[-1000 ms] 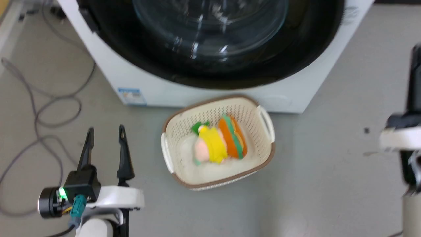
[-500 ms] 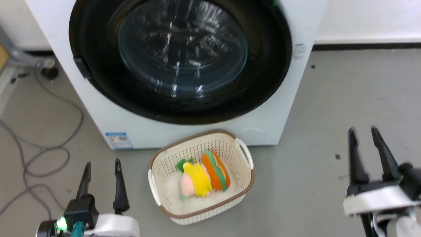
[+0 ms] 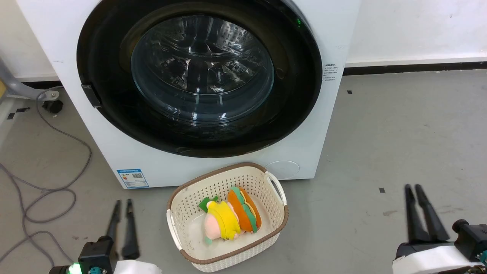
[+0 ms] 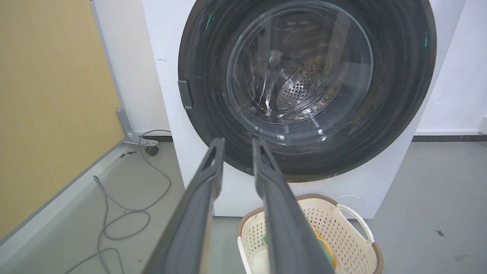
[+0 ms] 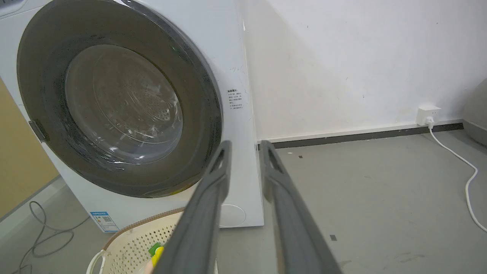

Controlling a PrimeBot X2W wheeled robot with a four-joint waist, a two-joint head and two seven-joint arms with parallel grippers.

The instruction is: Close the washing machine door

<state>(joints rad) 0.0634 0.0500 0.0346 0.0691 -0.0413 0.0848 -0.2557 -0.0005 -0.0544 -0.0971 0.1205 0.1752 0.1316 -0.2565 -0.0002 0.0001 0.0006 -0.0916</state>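
The washing machine is a big white front loader facing me. Its door, a glossy black ring around a bulging glass window, lies flush against the front, and the steel drum shows through the glass. My left gripper hangs low at the lower left, open by a narrow gap, holding nothing, well short of the machine. My right gripper is low at the lower right over the floor, also narrowly open, with nothing in it. The wrist views show each gripper's fingers pointing towards the door.
A cream perforated basket with plush toys stands on the grey floor just in front of the machine, between my grippers. Grey cables loop on the floor at the left. A white cord runs from a wall socket on the right.
The head camera has tilted up, so more of the door now shows. Both grippers sit lower in view, and their fingers stand closer together than before.
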